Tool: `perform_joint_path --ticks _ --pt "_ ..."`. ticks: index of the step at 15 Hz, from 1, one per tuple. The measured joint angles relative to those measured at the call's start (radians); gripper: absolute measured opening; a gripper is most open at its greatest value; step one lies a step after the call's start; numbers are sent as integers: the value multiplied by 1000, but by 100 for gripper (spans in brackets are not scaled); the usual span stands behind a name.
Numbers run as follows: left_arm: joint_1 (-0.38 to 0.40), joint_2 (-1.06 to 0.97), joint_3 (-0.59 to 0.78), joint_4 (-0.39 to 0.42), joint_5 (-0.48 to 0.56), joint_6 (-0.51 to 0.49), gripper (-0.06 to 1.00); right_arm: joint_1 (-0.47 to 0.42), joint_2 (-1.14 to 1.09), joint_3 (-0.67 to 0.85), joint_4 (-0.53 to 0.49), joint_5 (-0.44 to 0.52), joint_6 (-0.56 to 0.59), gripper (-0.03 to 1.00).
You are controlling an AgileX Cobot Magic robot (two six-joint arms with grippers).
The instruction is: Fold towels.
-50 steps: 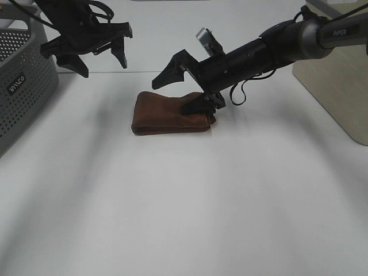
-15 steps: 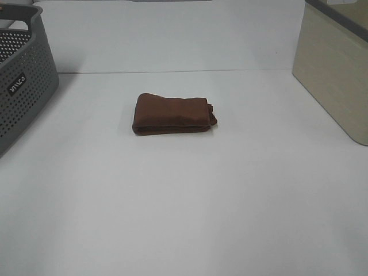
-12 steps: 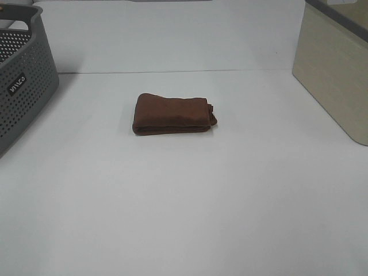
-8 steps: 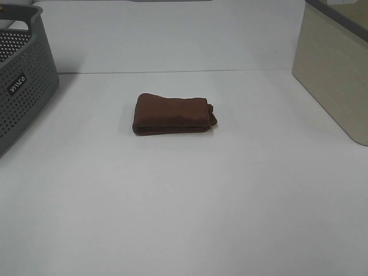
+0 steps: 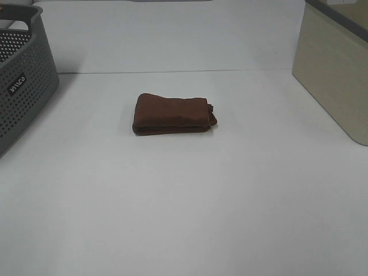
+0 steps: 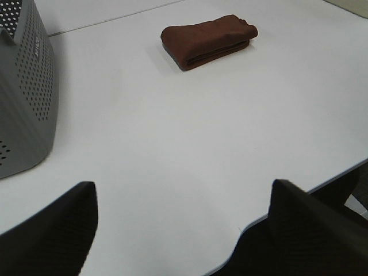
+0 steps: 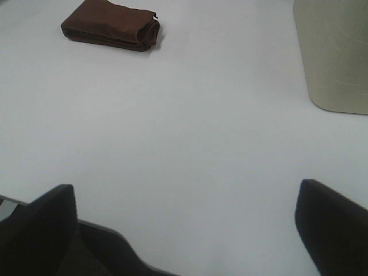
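Note:
The dark reddish-brown towel (image 5: 173, 114) lies folded into a small thick bundle in the middle of the white table (image 5: 190, 195). It also shows in the left wrist view (image 6: 208, 40) and the right wrist view (image 7: 111, 25). Both arms are out of the exterior high view. My left gripper (image 6: 181, 230) is open and empty, held back near the table's front edge, far from the towel. My right gripper (image 7: 184, 221) is open and empty, also back at the front edge.
A grey perforated basket (image 5: 23, 80) stands at the left edge and shows in the left wrist view (image 6: 26, 98). A beige bin (image 5: 336, 69) stands at the right edge and shows in the right wrist view (image 7: 333, 52).
About three seconds ago both arms hovered over the table, the right gripper at the towel's right end. Both have since pulled back out of the exterior high view. The towel has stayed still.

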Motion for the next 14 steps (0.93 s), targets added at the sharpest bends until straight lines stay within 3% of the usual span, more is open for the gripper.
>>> perform_joint_path --ticks 11,14 --pt "0 0 0 0 -2 21 77 0 -2 0 -1 0 1 97" --pt "82 0 0 0 -2 21 77 -18 -2 0 -1 0 1 97"
